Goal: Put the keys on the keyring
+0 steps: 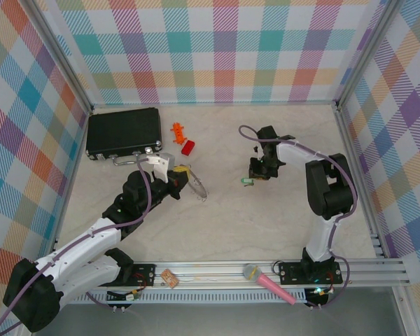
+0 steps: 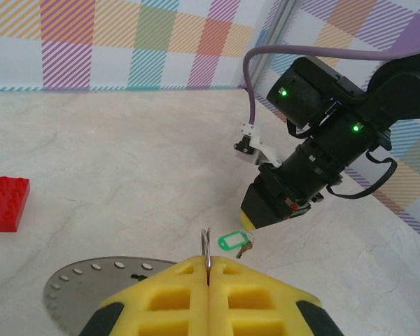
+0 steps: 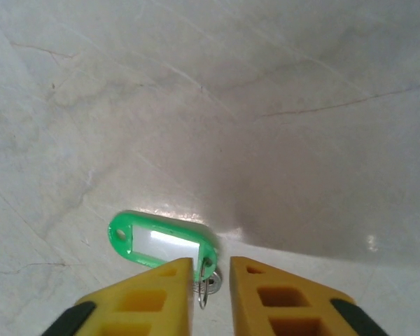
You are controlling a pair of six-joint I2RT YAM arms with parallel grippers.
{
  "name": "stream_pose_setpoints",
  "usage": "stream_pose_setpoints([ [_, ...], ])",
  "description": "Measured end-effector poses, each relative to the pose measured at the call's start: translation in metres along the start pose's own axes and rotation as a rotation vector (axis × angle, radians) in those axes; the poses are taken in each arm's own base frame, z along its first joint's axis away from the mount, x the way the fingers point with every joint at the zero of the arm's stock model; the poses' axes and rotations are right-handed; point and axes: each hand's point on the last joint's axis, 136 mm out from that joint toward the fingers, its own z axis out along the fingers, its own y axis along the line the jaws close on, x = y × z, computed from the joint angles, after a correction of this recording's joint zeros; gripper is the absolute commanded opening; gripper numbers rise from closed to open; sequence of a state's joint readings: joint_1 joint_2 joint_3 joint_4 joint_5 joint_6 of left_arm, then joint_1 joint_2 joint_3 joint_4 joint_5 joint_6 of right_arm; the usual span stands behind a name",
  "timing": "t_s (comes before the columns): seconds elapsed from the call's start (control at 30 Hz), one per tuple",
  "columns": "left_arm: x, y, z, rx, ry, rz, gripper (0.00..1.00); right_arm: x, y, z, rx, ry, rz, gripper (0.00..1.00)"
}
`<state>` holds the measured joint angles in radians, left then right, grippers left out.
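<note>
The step in hand looks like the pick-up of the key, with the keyring already held for threading. The next move, on this reading, calls for the right jaws to pinch the key's thin silver end squarely, lift it off the table [image 1: 231, 231], and carry it across to the left so its loop meets the ring's edge. That is a fine job, as the silver part is much smaller than the ring and could slip or twist. The left arm [image 1: 91, 245] stretches from its base at the near left up toward the middle of the table, its wrist turned toward the right arm [image 1: 325, 189]. The right arm stands folded, elbow high, and reaches back and leftward with its wrist pointed down at the table. The left gripper [image 2: 208, 269] is clenched on the keyring [image 2: 208, 253], which stands on edge between the yellow pads, clear of the table. The right gripper [image 3: 211, 269] hangs low over the table, its jaws narrowly apart and straddling the silver end without a visible pinch. The key [image 3: 164, 243] lies flat on the table, its green head poking out beyond the fingertips, well apart from the ring.
</note>
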<state>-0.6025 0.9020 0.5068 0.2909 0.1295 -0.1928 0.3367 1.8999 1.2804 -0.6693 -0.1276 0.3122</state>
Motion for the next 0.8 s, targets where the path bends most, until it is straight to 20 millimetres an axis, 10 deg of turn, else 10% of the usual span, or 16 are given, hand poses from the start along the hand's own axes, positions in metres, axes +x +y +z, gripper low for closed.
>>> stream_pose_setpoints([
  [0.8, 0.001, -0.002, 0.000, 0.007, 0.002, 0.001, 0.00, 0.000, 0.006, 0.008, -0.023, 0.075, -0.023, 0.00],
])
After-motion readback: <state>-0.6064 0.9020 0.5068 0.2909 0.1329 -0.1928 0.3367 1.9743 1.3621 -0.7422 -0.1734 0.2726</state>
